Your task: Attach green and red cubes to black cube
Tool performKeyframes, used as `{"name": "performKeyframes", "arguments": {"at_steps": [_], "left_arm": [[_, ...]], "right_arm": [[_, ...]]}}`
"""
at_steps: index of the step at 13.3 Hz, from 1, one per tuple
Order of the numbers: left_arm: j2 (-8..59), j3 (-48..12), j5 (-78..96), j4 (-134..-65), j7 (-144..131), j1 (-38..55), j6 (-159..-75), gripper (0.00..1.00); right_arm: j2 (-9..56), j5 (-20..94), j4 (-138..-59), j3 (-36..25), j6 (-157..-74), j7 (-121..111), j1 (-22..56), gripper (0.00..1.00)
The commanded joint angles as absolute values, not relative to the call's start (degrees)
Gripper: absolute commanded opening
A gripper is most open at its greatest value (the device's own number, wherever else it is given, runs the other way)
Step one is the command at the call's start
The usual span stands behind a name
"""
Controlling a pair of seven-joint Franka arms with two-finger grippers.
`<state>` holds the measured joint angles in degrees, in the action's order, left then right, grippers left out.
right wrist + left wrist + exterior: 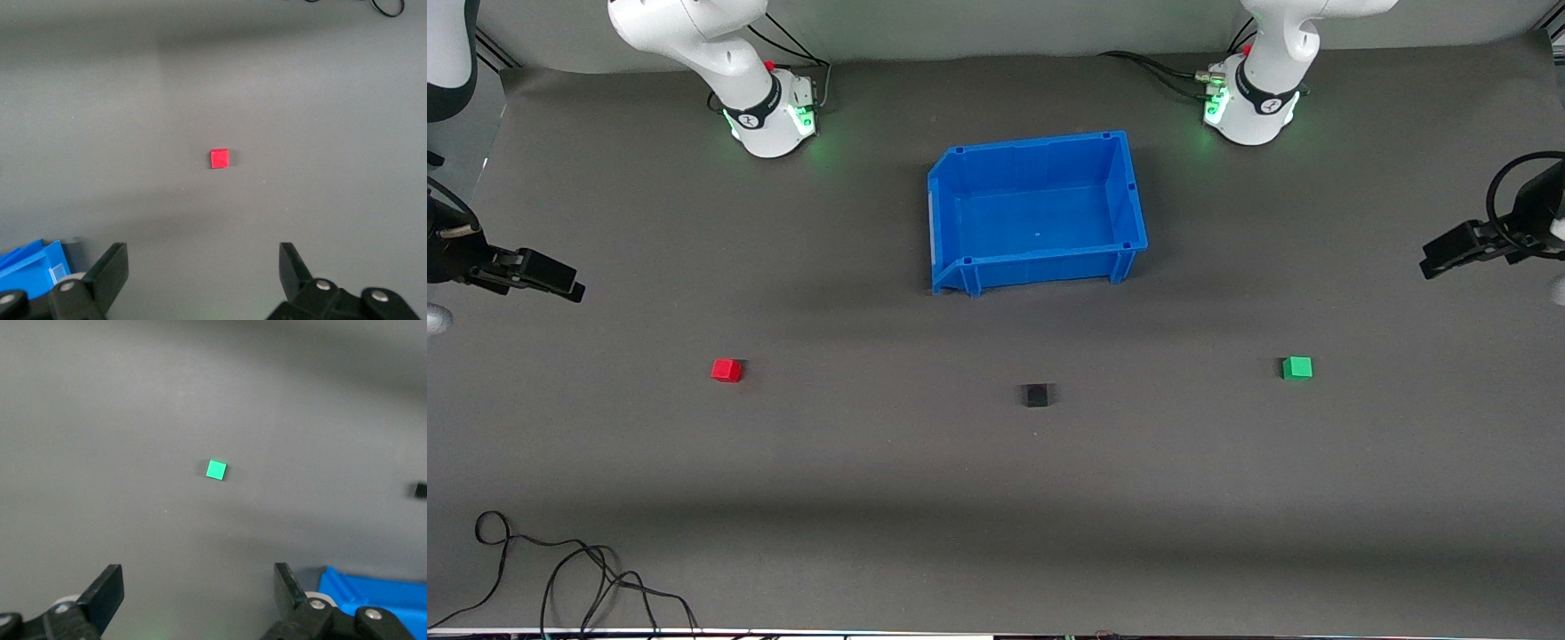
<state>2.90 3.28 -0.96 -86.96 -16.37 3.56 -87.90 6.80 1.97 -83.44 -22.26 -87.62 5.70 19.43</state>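
The black cube [1036,395] lies on the grey table, nearer to the front camera than the blue bin. The red cube [727,370] lies toward the right arm's end and shows in the right wrist view [219,158]. The green cube [1297,367] lies toward the left arm's end and shows in the left wrist view [215,470]; the black cube shows at that view's edge [420,490]. My left gripper [1436,263] [199,587] is open and empty, raised at its end of the table. My right gripper [569,289] [202,267] is open and empty, raised at its end.
A blue open bin [1122,191] stands empty at the table's middle, between the arm bases; its corner shows in both wrist views [373,593] [33,263]. Loose black cables [578,578] lie at the table's near edge toward the right arm's end.
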Motion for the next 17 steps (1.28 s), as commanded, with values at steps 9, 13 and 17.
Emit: {"name": "performKeyframes", "arguments": {"at_steps": [9,13,17], "left_arm": [[2.9,3.3,14.2,-94.2,-64.1,-8.3,-90.0,1.0],[2.5,3.3,19.2,-102.6,-66.6,-10.7,-95.8,1.0],[2.5,3.2,22.8,-111.6,-65.9,-10.4,-104.5,1.0]], "right_arm": [[8.0,2.7,-100.8,-22.8,-108.1,3.4,19.7,1.0],[9.7,2.7,-104.9,-22.8,-112.2,3.4,19.7,1.0],[12.2,3.0,-112.0,-22.8,-121.8,1.1,19.6,1.0]]}}
